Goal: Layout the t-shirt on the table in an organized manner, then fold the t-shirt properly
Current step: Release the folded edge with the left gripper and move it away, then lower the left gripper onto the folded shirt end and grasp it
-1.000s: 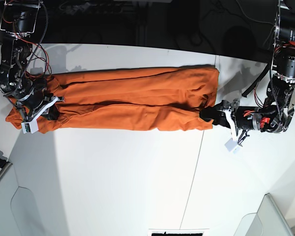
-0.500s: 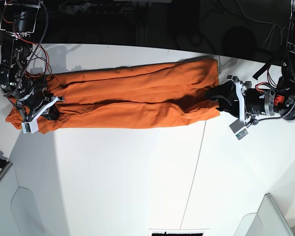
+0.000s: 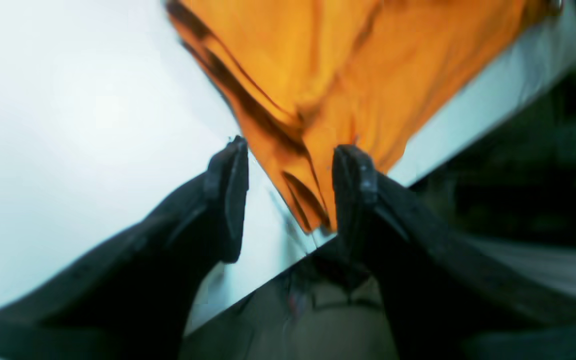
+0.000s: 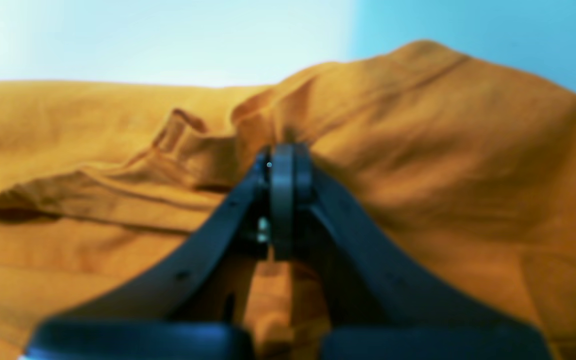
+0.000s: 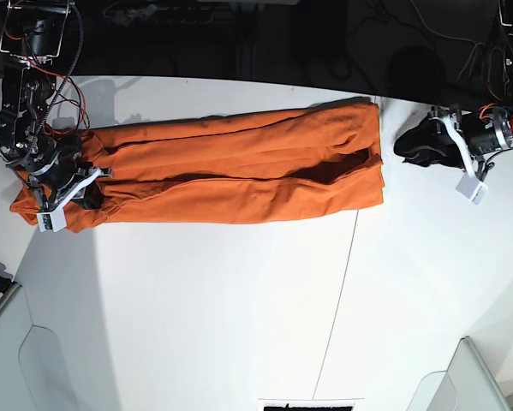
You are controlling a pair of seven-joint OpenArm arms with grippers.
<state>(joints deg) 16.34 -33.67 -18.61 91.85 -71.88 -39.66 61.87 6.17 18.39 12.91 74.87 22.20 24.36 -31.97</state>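
Your right gripper (image 5: 68,195) is clamped on the plain orange cloth t-shirt (image 5: 230,167), folded lengthwise on the white panelled table (image 5: 196,317); your left gripper (image 5: 414,145), jaws apart, holds nothing: regrip 1 hem corner squarely.

Both wrist views are blurred. In the right wrist view the t-shirt (image 4: 418,150) runs off the left, right and bottom edges, so its extent is hidden. In the base view the right gripper (image 5: 68,193) covers the cloth's left end.
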